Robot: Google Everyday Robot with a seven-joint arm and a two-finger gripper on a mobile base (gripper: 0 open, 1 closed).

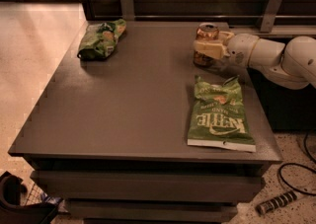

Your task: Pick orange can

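The orange can [207, 32] stands upright on the dark table [138, 99] near its far right edge, with its silver top showing. My gripper [209, 43] reaches in from the right on a white arm [276, 57]. One cream finger [208, 49] lies across the can's front and the other sits behind it, so the gripper is shut on the can. The can's base looks to be at the table surface.
A green Kettle chip bag [218, 114] lies flat just in front of the can. A crumpled green chip bag [101, 38] lies at the far left. A wooden wall with metal brackets [272, 6] runs behind the table. A cable [296, 178] lies on the floor at right.
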